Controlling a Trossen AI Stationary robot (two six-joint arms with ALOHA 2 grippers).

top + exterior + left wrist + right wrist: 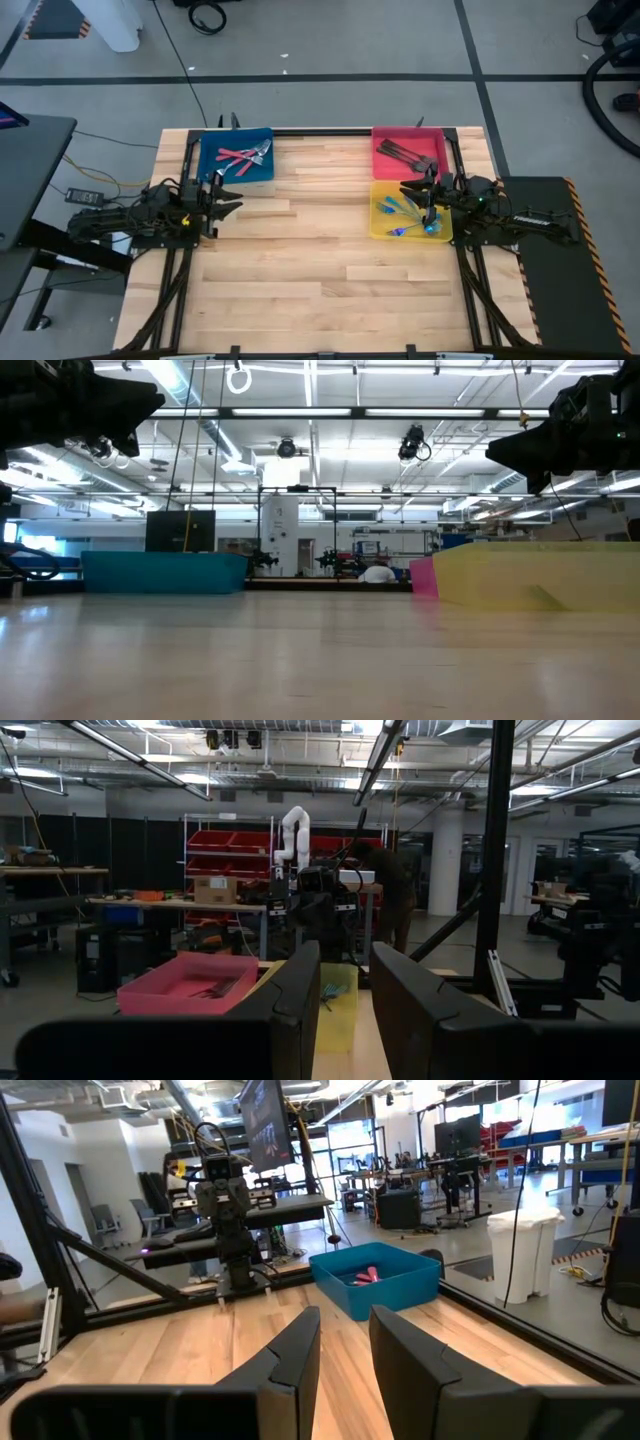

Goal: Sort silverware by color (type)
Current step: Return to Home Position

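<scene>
Red-handled forks (243, 156) lie in the blue tray (212, 160) at the table's far left. Dark metal forks (400, 152) lie in the red tray (434, 138) at the far right. Blue-handled forks (398, 208) lie in the yellow tray (378, 228) just in front of it. My left gripper (230, 197) hangs raised near the blue tray's near edge, open with nothing between its fingers (345, 965). My right gripper (418, 192) hangs raised over the yellow tray's far part, open as well with nothing between its fingers (345, 1328).
The bare wooden table top (320, 260) stretches between the trays and toward the near edge. A dark frame (320, 131) runs along the table's far edge and sides. In the low view the blue tray (165, 572) and the yellow tray (540, 575) stand on the table.
</scene>
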